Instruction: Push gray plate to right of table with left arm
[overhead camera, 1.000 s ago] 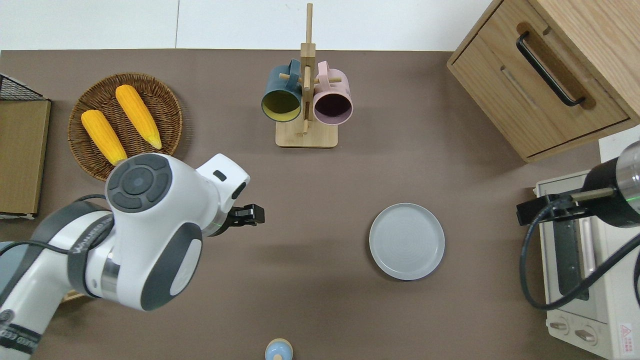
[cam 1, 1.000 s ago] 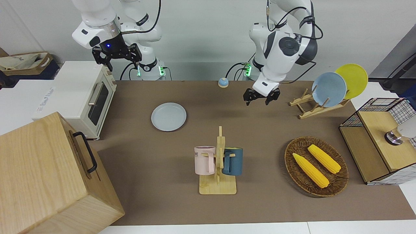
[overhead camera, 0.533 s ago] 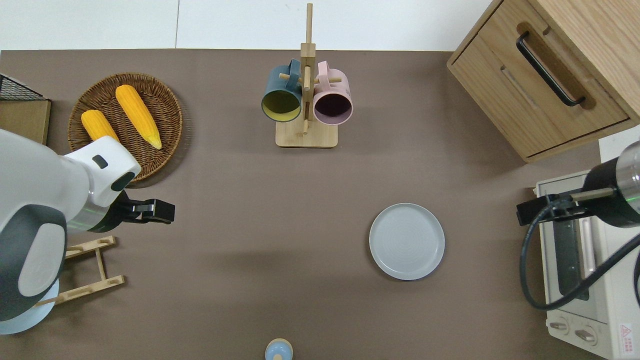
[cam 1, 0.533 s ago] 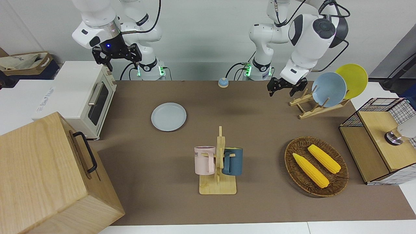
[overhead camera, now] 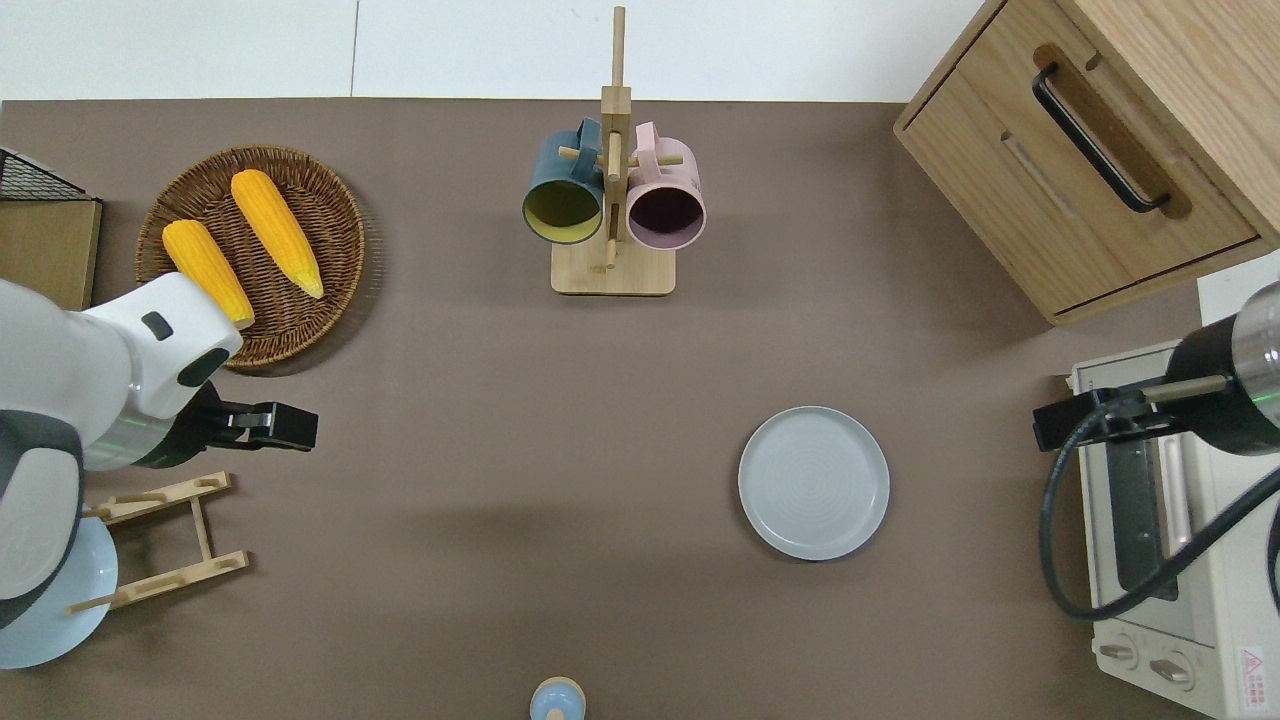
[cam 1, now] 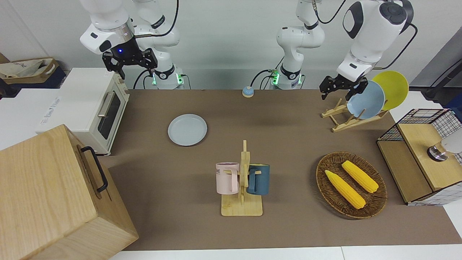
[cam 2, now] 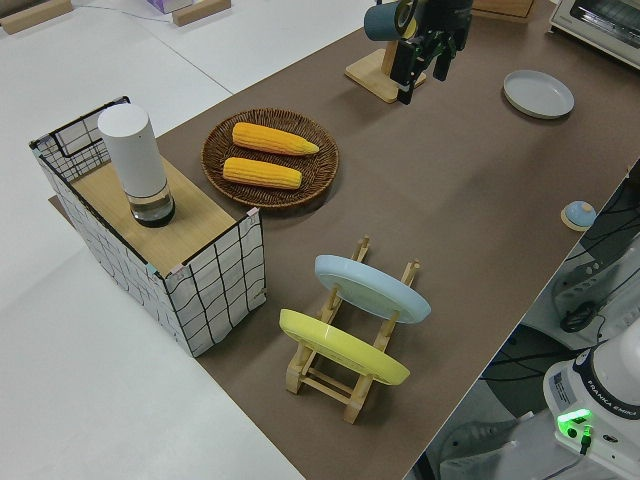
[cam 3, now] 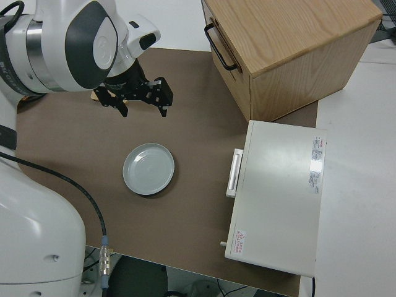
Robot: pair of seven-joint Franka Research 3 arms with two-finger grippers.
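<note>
The gray plate [cam 1: 187,129] lies flat on the brown table [cam 1: 288,144], toward the right arm's end, near the toaster oven; it also shows in the overhead view [overhead camera: 813,482] and the right side view [cam 3: 148,168]. My left gripper [cam 1: 337,90] is open and empty, up in the air. In the overhead view it [overhead camera: 285,426] is over bare table between the wicker basket and the wooden plate rack, far from the gray plate. My right arm is parked, its gripper [cam 1: 130,65] open.
A mug rack [cam 1: 242,180] with a pink and a blue mug stands mid-table. A wicker basket [cam 1: 351,184] holds two corn cobs. A rack holds a sky-blue plate [cam 1: 365,99] and a yellow one. Toaster oven [cam 1: 90,108], wooden cabinet [cam 1: 54,195], wire-grid box [cam 1: 422,155], small bell [cam 1: 247,91].
My left arm has swung from over the middle of the table toward its own end and risen, away from the gray plate. The plate and the right arm have not moved.
</note>
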